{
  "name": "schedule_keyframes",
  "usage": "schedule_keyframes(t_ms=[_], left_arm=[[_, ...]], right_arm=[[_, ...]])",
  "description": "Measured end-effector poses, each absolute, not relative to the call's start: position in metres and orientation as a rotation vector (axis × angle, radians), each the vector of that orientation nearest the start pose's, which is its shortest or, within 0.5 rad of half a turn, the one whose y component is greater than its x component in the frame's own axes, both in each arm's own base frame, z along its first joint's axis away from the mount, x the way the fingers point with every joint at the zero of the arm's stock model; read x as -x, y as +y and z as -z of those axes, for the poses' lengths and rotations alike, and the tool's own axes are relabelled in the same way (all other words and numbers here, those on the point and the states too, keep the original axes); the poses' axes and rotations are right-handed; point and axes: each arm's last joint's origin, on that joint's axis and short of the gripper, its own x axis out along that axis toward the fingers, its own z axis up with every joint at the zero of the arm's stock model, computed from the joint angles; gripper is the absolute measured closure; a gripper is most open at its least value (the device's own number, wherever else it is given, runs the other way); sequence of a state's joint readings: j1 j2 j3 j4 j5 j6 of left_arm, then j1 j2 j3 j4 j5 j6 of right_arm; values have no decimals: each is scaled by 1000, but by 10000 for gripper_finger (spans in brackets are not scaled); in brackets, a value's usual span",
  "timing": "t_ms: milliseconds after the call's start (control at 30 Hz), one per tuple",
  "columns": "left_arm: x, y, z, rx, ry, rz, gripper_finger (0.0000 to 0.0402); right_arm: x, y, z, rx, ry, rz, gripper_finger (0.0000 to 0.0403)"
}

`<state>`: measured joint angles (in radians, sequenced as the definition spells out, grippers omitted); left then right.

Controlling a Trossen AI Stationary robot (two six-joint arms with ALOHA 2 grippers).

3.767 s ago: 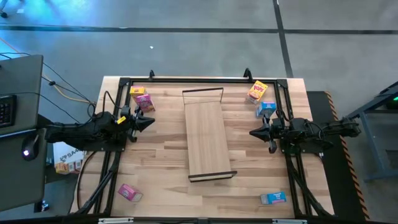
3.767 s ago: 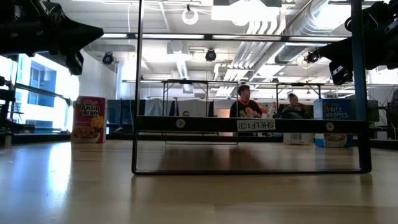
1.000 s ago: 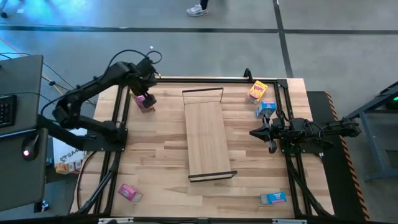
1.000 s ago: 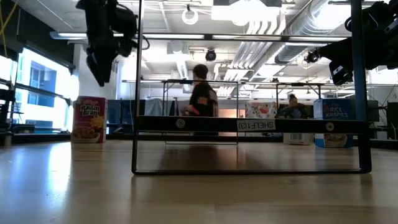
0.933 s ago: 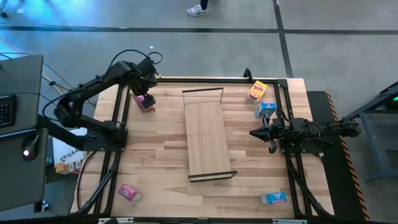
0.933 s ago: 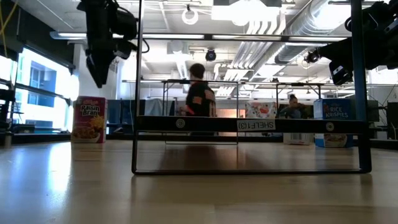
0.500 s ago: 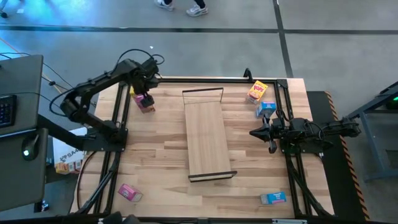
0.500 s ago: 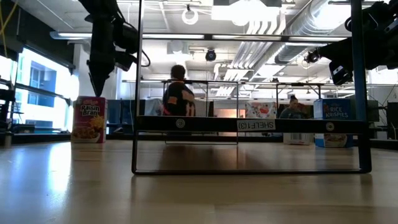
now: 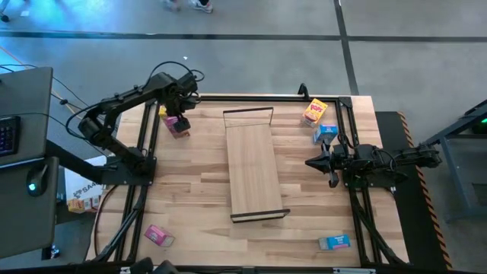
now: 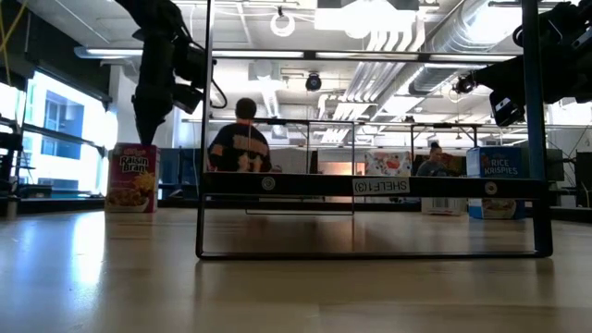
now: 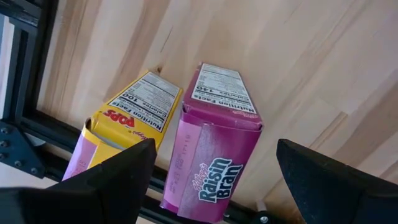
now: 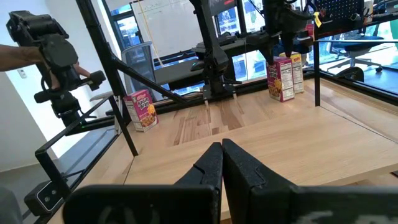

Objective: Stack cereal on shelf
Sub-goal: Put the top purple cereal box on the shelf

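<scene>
Left wrist view shows the left gripper (image 11: 211,162) spread wide and holding nothing, its two fingers (image 11: 118,180) standing either side of the pink Raisin Bran box (image 11: 214,146) without touching it. That box stands upright just beside the yellow Pops box (image 11: 127,127), whose lower part is cut off behind a finger. Both sit by the black frame rail (image 11: 18,143) at the table's far left corner. From overhead the arm covers most of the yellow box.

The right gripper (image 9: 310,162) waits at the right side, pinched shut on nothing.

The shelf (image 9: 253,164) lies in the middle of the table (image 9: 198,190), its long axis running front to back. Four more boxes stand well apart from it: a yellow box (image 9: 315,111), blue box (image 9: 326,132), second blue box (image 9: 334,242), second pink box (image 9: 158,236).
</scene>
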<state>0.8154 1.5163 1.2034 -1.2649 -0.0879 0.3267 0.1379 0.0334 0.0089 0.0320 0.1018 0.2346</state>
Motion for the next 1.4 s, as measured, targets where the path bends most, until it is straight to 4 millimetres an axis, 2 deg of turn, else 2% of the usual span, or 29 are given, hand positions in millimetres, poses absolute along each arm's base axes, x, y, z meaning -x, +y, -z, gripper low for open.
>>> schedule_keyframes(t_ms=[400,800,1400], left_arm=[[-169,182,-263,306,1540,-408,72],[-166,176,-252,312,1593,-376,72],[-169,173,-250,261,1635,-392,72]], right_arm=[[-99,11,-167,-235,-3,-37,402],[-99,11,-167,-236,-3,-37,402],[-99,11,-167,-235,-4,-37,402]])
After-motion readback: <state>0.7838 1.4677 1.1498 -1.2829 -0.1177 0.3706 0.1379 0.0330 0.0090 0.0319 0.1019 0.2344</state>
